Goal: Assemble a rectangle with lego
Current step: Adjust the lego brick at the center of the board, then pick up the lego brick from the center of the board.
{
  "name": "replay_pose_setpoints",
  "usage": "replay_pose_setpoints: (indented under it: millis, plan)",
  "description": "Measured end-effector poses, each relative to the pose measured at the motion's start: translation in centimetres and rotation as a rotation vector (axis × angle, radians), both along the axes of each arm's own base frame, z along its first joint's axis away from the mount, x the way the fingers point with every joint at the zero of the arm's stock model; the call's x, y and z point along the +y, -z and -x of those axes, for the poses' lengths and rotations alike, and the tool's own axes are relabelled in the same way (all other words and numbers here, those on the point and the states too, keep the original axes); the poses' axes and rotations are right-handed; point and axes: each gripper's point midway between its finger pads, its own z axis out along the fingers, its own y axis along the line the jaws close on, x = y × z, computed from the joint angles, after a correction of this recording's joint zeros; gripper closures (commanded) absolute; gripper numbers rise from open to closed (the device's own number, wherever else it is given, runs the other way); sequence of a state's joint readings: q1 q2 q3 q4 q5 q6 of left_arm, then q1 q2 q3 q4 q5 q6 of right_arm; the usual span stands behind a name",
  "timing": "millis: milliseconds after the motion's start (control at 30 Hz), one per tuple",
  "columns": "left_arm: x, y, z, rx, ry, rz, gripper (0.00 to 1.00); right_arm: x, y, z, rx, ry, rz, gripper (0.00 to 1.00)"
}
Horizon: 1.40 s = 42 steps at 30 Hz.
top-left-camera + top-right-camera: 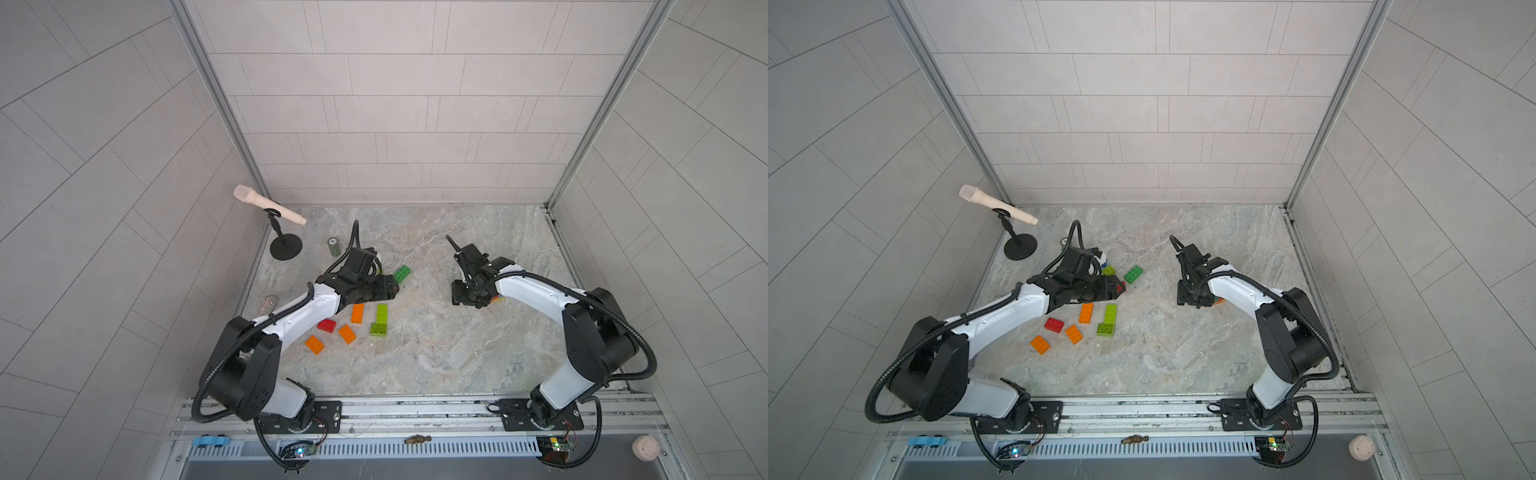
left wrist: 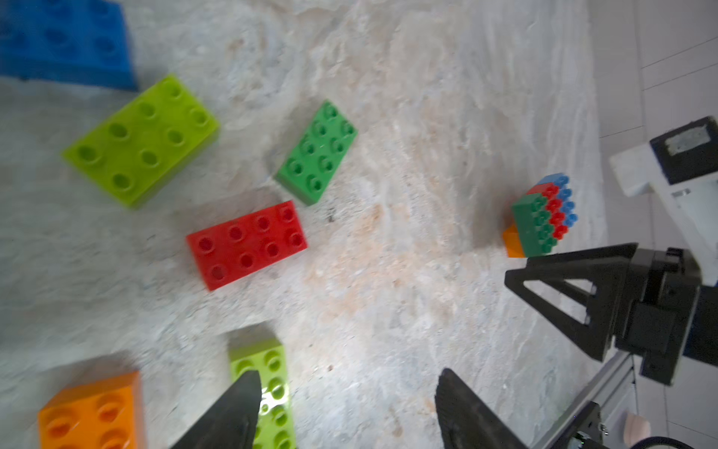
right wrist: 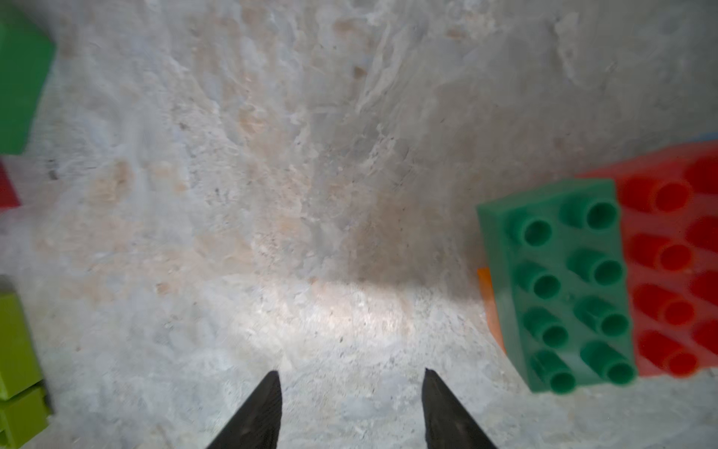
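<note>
Gray marble table [image 1: 436,353], w/ tile walls [image 1: 415,104] all round. Far left is a toy mic [image 1: 268,205] on a black stand [image 1: 286,249]. Near it is a small dark green can [image 1: 333,247].

Next is the left gripper [image 2: 349,375]. Its jaws are apart w/ nothing btwn them.

Loose lego lies on the left half of the table, by that arm: orange bricks [image 1: 347,333], a red brick [image 1: 327,325], lime bricks [image 1: 380,320] and a green brick [image 1: 402,274]. The left wrist view also shows a blue brick [image 2: 66,39].

Then the right gripper [image 3: 351,373]: jaws apart, empty, over bare table. Just beside it sits a joined block [image 3: 559,283]. It has green, red & blue bricks side by side on an orange one. In both top views the right arm hides most of it.
</note>
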<state>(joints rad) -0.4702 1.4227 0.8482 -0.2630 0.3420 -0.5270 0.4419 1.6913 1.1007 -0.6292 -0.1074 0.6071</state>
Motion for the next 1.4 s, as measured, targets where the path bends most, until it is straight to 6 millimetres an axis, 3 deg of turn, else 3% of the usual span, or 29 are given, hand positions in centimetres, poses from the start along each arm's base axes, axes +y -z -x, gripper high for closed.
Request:
replay_pose_setpoints:
  millis: [167, 367, 500, 600, 700, 867, 1000, 1167, 1400]
  plan:
    - [2.0, 0.2, 0.8, 0.012, -0.021, -0.062, 0.24, -0.9, 0.4, -2.0, -0.016, 0.019, 0.050, 0.40]
    - [4.3, -0.3, 2.0, 0.001, -0.035, -0.161, 0.25, -3.0, 0.3, -2.7, -0.023, 0.061, 0.091, 0.41]
    - [5.1, 0.5, 2.9, 0.041, -0.027, -0.210, 0.25, -2.9, -0.1, -2.9, -0.027, 0.056, 0.092, 0.40]
    - [5.2, 1.2, 3.7, 0.072, -0.015, -0.238, 0.25, -1.7, -0.7, -3.0, -0.041, 0.032, 0.081, 0.39]
    - [4.9, 1.7, 4.8, 0.100, 0.018, -0.292, 0.25, 0.9, -1.2, -2.2, -0.049, -0.024, 0.059, 0.39]
    - [5.2, 1.9, 6.6, 0.126, 0.044, -0.348, 0.24, 7.2, -1.6, 1.3, -0.058, -0.171, 0.018, 0.38]
    - [5.2, 1.4, 7.1, 0.115, 0.039, -0.357, 0.20, 10.4, -1.5, 3.6, -0.064, -0.246, -0.001, 0.38]
    - [3.2, 2.8, 8.3, 0.141, 0.109, -0.380, 0.18, 9.6, -1.1, 3.3, -0.062, -0.213, 0.012, 0.38]
    - [2.7, 5.9, 8.3, 0.212, 0.130, -0.432, 0.19, 7.7, -0.2, 3.1, -0.044, -0.171, 0.032, 0.39]
